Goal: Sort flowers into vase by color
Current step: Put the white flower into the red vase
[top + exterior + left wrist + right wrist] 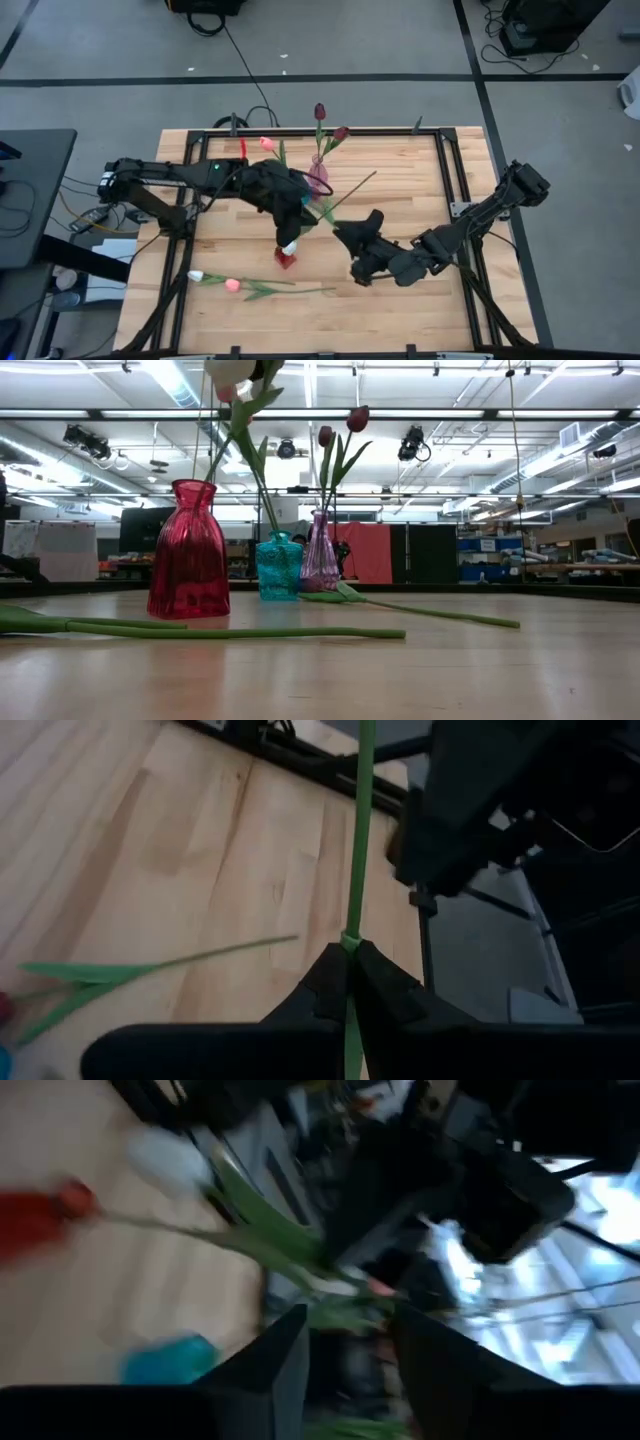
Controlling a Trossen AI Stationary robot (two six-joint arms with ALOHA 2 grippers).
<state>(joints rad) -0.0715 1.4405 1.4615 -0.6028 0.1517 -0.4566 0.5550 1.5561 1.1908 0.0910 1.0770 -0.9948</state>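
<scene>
Fingers of our left gripper [350, 982] pinch white tulip's stem [358, 840] above red vase [286, 260]; our right gripper [345, 1342] fingers apart, holding nothing.

Overhead, table-level, wrists (vases [290, 255] shared)

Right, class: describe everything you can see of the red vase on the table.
The red vase is see-through ribbed glass, by the look of it: wide at the foot, narrowing to a waist, then flaring to an open mouth. It stands upright on the wooden table, apart from the teal vase beside it. A green stem rises from its mouth, ending in a white flower head at the picture's top. From above it shows as a small red patch under the left arm's tool.
</scene>
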